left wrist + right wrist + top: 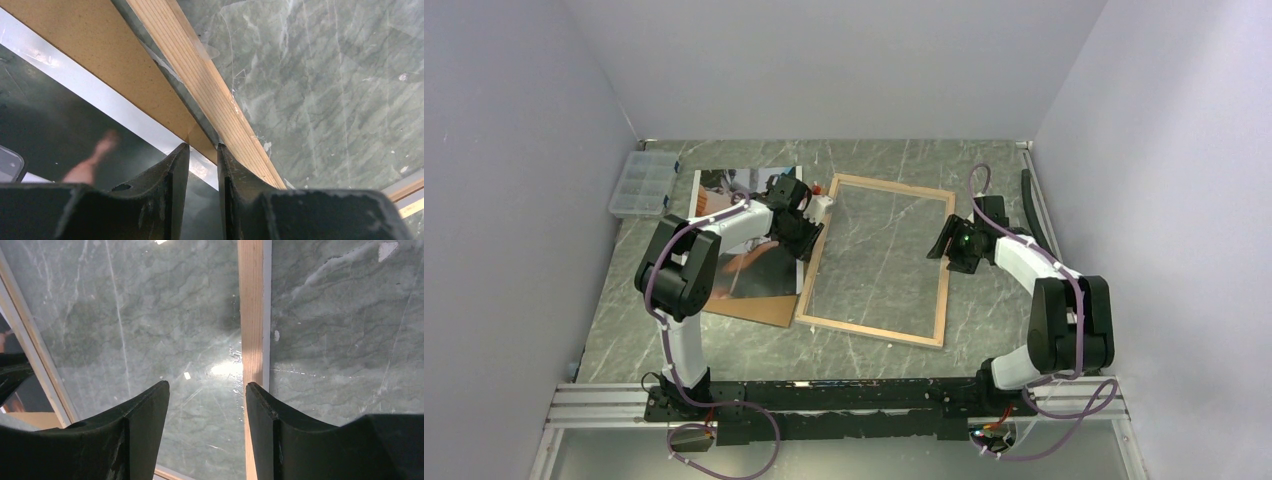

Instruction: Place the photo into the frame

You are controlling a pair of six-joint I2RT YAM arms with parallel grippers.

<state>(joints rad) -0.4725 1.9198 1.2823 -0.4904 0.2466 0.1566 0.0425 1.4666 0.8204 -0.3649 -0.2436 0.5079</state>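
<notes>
Left jaws stand almost closed at the white edge of the photo (55,125), a sensible hold on this thin, floppy, slippery sheet, grip unclear; right jaws hang open, empty, above the frame (252,315).

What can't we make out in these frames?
Glossy dark rectangular photo: middle hidden under the left arm, top view; blurred and cropped, left wrist view.
Left tool: whether it pinches anything; the contact sits behind the tool itself, left wrist view.
Clear plastic compartment box: contents too small, top view.
Right tool: whether it touches the light-wood rectangular frame; the tool itself covers that spot, right wrist view.
</notes>
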